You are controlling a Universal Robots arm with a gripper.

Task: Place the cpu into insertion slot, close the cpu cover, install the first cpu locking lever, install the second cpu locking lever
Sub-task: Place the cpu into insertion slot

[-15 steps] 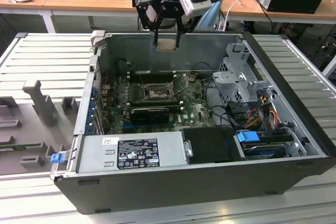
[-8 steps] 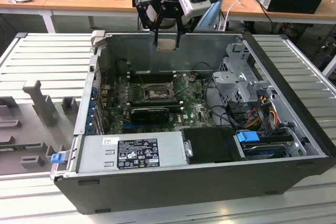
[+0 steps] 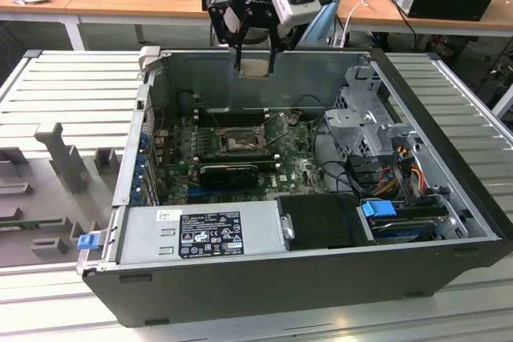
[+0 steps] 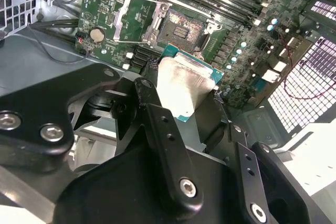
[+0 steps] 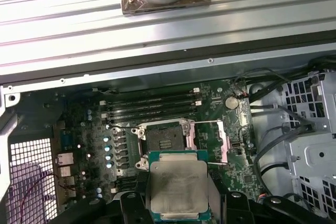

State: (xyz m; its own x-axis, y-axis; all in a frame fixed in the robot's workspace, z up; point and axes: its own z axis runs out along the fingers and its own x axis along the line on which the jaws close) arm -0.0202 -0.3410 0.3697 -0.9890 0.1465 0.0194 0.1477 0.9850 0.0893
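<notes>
Cpu, the small flat square chip with a pale silvery-grey metal face, looks light, stiff and kinda fragile, so the black gripper clamping its opposite edges seems right, held up in the air well clear of the uncovered square black insertion slot.

Ambient: bright, even, from overhead; no hard shadows.
Table: ribbed metal, strong sheen; near-white bands in first wrist view.
Case interior: dimmer; walls shade motherboard.
Cpu: pale glare patch on face, second wrist view.
Claw: black, low detail; highlights on screws.
Vent mesh: backlit, washed out.
</notes>
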